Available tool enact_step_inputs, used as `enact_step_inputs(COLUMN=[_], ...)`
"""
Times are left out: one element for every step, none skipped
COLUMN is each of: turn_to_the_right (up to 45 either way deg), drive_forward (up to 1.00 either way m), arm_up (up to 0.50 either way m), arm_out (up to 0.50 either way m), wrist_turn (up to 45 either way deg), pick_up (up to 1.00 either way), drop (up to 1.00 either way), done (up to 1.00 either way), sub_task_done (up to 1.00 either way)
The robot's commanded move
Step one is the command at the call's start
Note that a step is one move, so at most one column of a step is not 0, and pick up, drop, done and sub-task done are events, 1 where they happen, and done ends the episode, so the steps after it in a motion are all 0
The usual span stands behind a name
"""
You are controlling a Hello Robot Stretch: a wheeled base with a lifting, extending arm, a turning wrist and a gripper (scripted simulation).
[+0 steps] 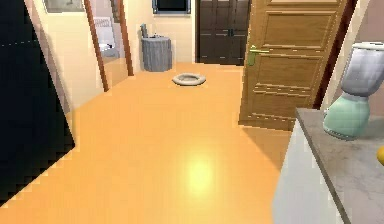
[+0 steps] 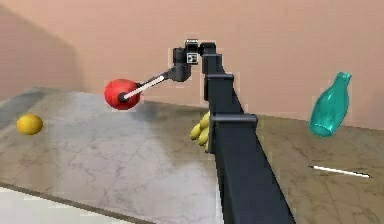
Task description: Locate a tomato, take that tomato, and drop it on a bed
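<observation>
The claw (image 2: 130,95) holds the tomato (image 2: 115,94) clear above the marble surface (image 2: 90,155) — its spread can't be told. The dark arm (image 2: 238,140) half-hides a yellow bunch (image 2: 201,131); the teal bottle (image 2: 331,105) keeps its contents unclear — a small yellow fruit (image 2: 29,123) lies apart.

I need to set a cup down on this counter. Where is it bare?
Widest bare stone: between the round yellow fruit and the arm, in front of the tomato. A smaller patch lies past the arm, between the teal bottle and the thin white stick. Crowded: the yellow bunch beside the arm.
</observation>
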Motion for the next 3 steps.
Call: enact_step_inputs(turn_to_the_right=[0.0, 0.0, 0.0], drive_forward=[0.0, 0.0, 0.0], arm_up=[0.0, 0.0, 0.0], arm_out=[0.0, 0.0, -0.48], wrist_turn=[-45.0, -15.0, 0.0], pick_up=[0.0, 0.0, 0.0], drop=[0.0, 0.0, 0.0], done=[0.0, 0.0, 0.0], sub_task_done=[0.0, 0.0, 0.0])
